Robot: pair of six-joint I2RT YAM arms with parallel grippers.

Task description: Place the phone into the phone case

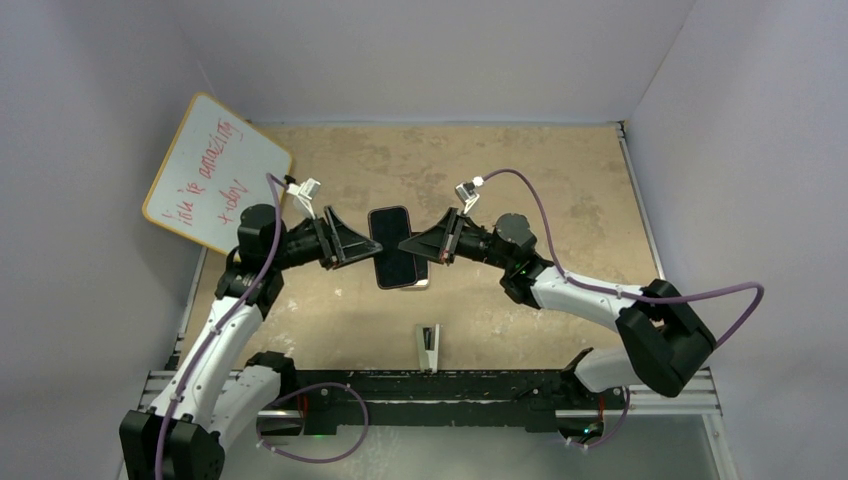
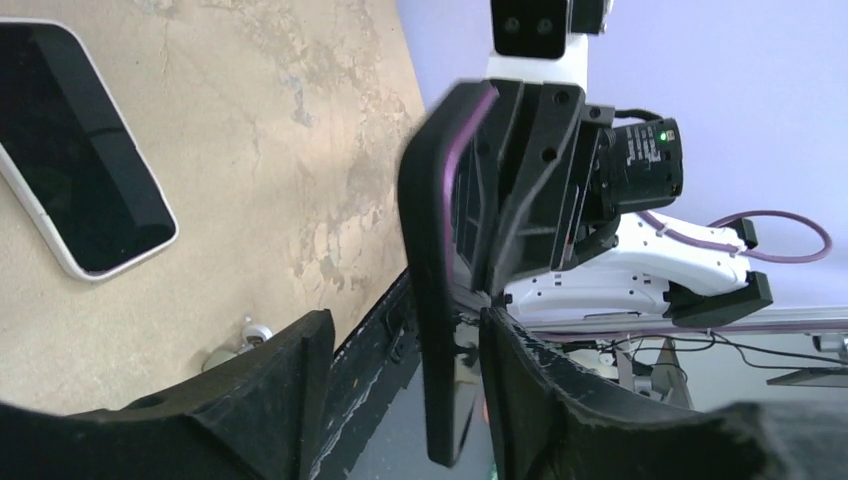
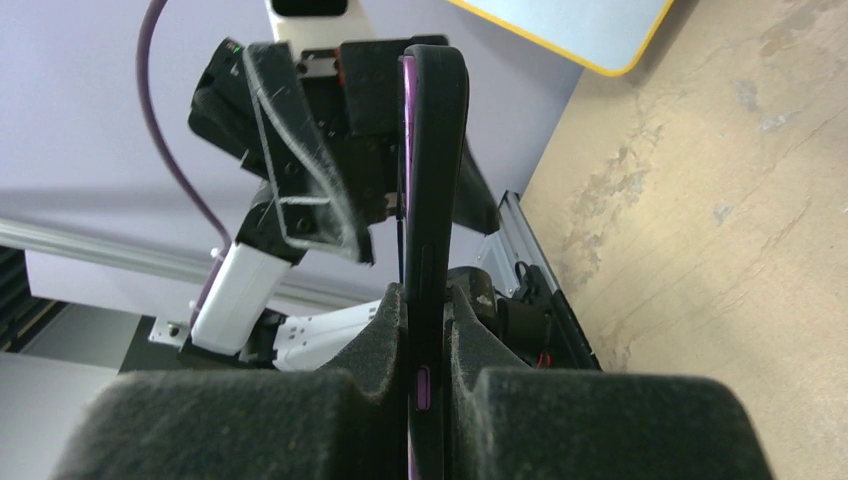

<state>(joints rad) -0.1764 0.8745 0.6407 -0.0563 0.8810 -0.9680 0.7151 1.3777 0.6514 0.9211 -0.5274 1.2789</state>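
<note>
While the phone case [image 1: 393,247] hangs above the middle of the table [image 1: 560,190], it has no phone in it. The phone [image 2: 85,150] lies flat on the tabletop with its dark screen up and its pale rim showing.

From above, the case covers nearly all of the phone. Only a strip of dark screen shows along the case's right side, and a pale corner [image 1: 422,284] at the case's 5 o'clock.

The right gripper [image 1: 415,245] comes in from the case's 3 o'clock. Its own camera shows its fingers [image 3: 370,350] pinched tight on the case [image 3: 435,200], which is seen edge-on with a purple button on its side.

The left gripper [image 1: 365,247] comes in from 9 o'clock. In the left wrist view its fingers [image 2: 280,390] are spread wide with the case [image 2: 435,300] between them. One finger is well apart from the case and the other is just beside it. I cannot tell whether that nearer pad touches the case.

Seen edge-on, the case shows a purple lining along its rim, but its inside is hidden from both wrist cameras.

A whiteboard [image 1: 215,170] leans at the table's 10 o'clock. Its red handwriting is too small to read, and the right wrist view cuts it off to one yellow-edged corner.
</note>
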